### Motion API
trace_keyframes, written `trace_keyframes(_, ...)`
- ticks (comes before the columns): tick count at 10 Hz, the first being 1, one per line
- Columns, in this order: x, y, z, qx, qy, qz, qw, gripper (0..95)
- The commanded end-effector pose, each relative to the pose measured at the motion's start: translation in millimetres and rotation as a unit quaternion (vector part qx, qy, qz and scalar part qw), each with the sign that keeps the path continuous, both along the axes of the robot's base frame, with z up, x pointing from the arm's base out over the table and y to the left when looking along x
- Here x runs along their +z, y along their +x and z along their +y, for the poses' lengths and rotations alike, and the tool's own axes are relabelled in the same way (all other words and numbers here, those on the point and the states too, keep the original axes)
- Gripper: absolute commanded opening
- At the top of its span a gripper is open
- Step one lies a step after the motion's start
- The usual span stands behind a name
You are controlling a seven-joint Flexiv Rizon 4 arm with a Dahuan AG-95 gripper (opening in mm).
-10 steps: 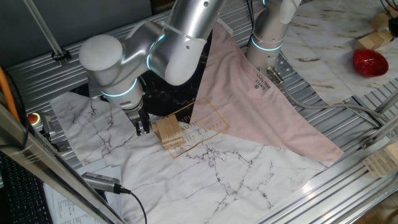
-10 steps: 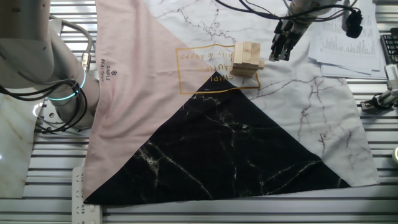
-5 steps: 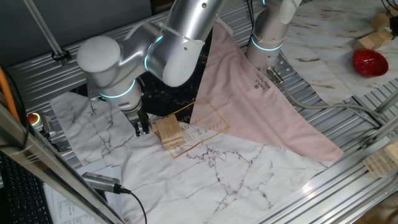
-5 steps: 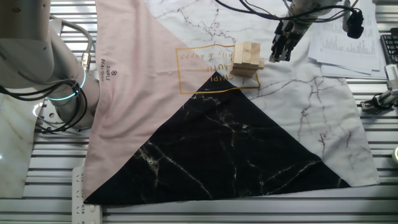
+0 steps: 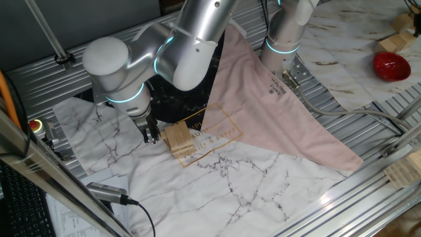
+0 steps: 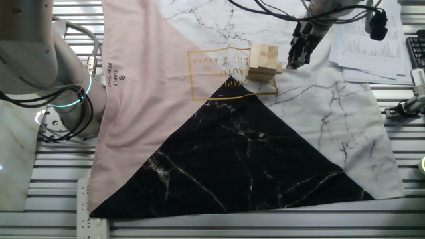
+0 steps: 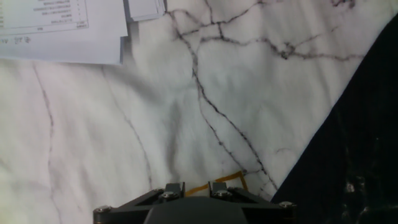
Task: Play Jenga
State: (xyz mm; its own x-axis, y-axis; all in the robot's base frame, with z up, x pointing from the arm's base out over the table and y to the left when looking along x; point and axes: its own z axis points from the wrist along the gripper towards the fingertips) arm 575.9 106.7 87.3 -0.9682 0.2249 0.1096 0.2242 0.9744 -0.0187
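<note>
The Jenga tower [image 5: 177,139] is a small stack of light tan wooden bars standing on the marbled white cloth at the corner of the gold-printed square; it also shows in the other fixed view [image 6: 263,63]. My gripper [image 5: 151,133] hangs just left of the tower at about its height, a small gap away and not touching it. In the other fixed view the gripper [image 6: 297,56] is just right of the tower. Its fingers stand close together with nothing between them. The hand view shows only cloth and paper sheets beyond the fingers [image 7: 175,188]; the tower is out of that view.
The pink cloth [image 5: 276,112] and black marbled cloth [image 6: 252,166] cover the table. Paper sheets [image 6: 368,43] lie beside the gripper. A second arm's base [image 5: 283,39] stands at the back. A red object [image 5: 391,66], tan wedges [image 5: 393,43] and a ridged wooden block [image 5: 402,172] sit far right.
</note>
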Motion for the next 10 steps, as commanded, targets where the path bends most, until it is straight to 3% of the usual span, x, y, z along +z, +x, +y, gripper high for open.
trace_keyframes(1,-0.2,-1.6,-1.7,0.006,0.001,-0.001,1.0000,19.0)
trace_keyframes(2,-0.1,-2.2,-2.5,0.008,0.001,-0.001,1.0000,19.0)
trace_keyframes(3,-0.3,-3.8,-4.3,0.013,0.003,-0.001,0.9999,38.0)
trace_keyframes(10,-4.0,-8.1,-7.9,0.030,0.006,0.001,0.9995,38.0)
